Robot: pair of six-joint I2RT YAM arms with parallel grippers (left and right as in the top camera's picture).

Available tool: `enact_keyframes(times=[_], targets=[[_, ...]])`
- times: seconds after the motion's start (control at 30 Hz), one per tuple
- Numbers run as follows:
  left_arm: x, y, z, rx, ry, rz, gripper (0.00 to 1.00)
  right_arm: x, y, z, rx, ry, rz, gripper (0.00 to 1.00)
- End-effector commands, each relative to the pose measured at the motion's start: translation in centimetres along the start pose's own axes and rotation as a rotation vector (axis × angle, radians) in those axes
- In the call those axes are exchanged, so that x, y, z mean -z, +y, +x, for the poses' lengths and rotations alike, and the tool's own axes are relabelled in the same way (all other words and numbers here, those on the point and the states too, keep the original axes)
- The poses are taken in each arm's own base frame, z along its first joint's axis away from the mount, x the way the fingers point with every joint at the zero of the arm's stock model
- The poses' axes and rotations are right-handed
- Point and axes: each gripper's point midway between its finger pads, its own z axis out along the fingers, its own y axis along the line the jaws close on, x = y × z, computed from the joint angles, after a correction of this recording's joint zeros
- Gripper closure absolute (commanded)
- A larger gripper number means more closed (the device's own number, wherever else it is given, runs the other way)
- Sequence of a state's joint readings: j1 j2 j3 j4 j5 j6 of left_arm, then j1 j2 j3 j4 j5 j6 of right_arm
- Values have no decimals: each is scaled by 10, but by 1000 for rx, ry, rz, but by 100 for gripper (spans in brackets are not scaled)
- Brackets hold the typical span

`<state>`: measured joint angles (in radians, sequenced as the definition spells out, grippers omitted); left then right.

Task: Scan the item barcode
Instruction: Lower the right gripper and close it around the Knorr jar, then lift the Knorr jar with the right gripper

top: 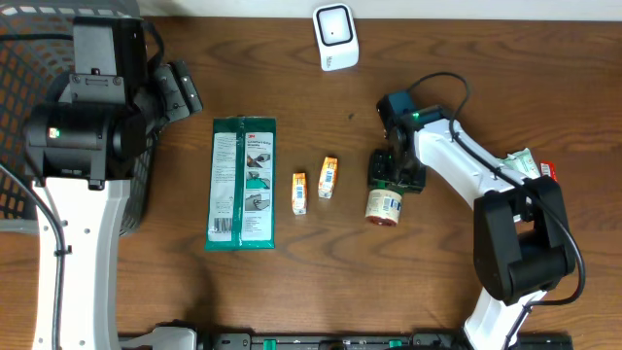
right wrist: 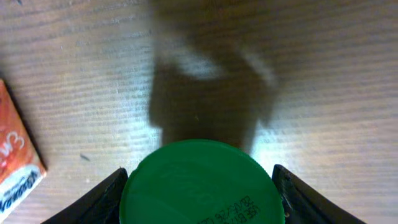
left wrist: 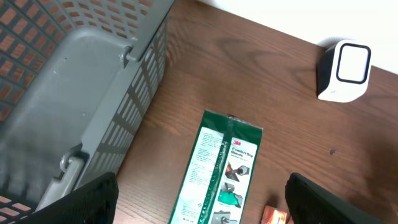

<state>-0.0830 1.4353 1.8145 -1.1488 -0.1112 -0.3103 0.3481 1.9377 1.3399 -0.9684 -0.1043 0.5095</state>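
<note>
Right wrist, close up, probably shares overhead's jar [top: 384,207].

basket [top: 24,68] far left, then packet [top: 243,183], two small boxes [top: 299,192] [top: 328,177], jar [top: 384,207] rightward; scanner [top: 335,36] behind

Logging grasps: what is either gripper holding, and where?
Left gripper holds nothing. Right gripper straddles the jar's green lid; a firm grip cannot be told.

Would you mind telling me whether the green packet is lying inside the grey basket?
No, the green packet lies flat on the wooden table, to the right of the grey basket.
</note>
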Motion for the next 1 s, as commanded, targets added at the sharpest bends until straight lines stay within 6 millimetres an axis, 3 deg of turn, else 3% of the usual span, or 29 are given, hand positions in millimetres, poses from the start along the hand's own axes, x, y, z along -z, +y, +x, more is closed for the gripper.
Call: enact_keyframes(times=[0.0,0.13,0.3,0.43,0.73,0.87,0.97], targets=[[-1,2,0,-7,3,-9,14,28,12,-21,45,-74,-24,53],[-1,2,0,-7,3,-9,14,54,13,-31,60,-134,-3,54],[-1,2,0,-7,3,-9,14,69,1,-42,59,-220,78,54],[-1,2,0,-7,3,-9,14,70,-4,-45,56,-241,112,54],[-1,2,0,-7,3,-9,14,64,6,-35,94,-226,118,51],[-1,2,0,-7,3,-9,14,61,6,-31,106,-224,137,43],[-1,2,0,-7,3,-9,14,60,6,-29,109,-218,141,29]])
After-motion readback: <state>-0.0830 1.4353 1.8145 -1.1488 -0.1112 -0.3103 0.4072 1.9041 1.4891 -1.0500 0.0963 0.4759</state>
